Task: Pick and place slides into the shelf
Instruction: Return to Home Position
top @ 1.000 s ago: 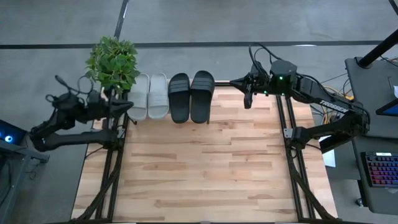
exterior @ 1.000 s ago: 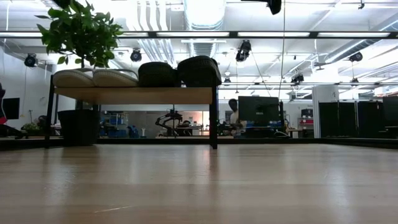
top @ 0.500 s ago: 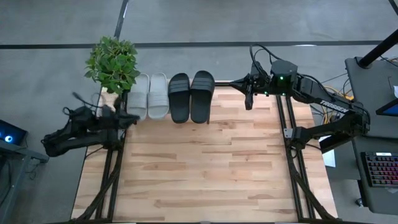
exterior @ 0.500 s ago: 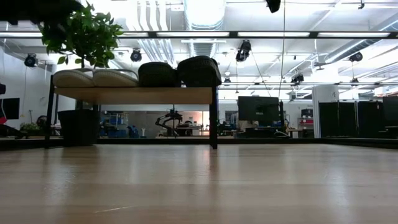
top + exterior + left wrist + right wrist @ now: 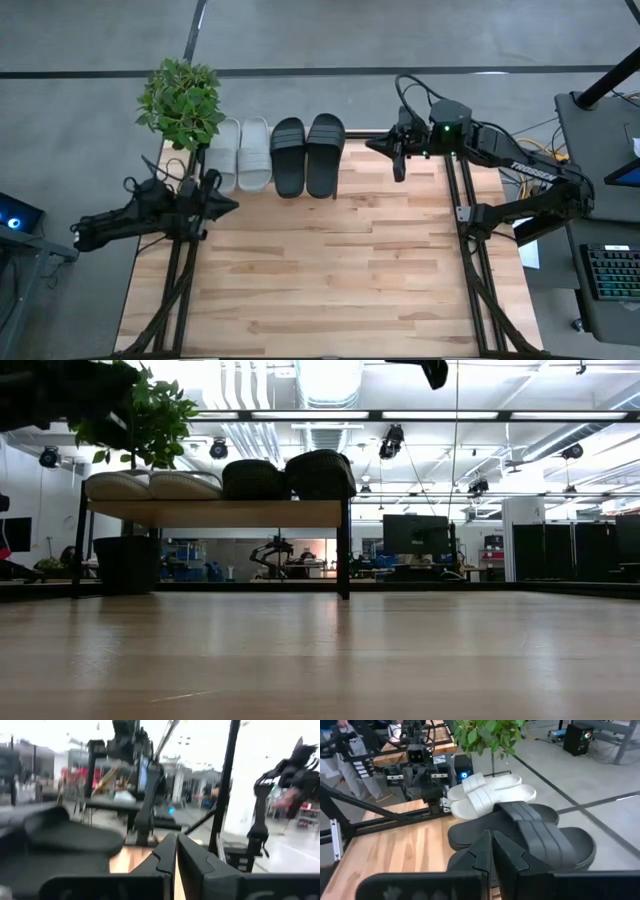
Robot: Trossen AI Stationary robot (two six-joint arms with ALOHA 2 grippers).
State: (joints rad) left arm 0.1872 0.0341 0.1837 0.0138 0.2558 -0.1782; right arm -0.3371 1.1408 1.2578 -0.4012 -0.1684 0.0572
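Four moulded slides with grooved wide straps sit in a row on the shelf (image 5: 215,512), a pale wooden board on thin black legs at the far edge of the planked tabletop (image 5: 330,270). The light grey slides (image 5: 254,152) are on the left and the black slides (image 5: 326,155) on the right. A leafy potted plant (image 5: 182,100) crowds the shelf's left end. The left gripper (image 5: 228,205), clenched and empty, hovers just nearer than the grey pair. The right gripper (image 5: 398,165), likewise clenched on nothing, hangs to the right of the black pair.
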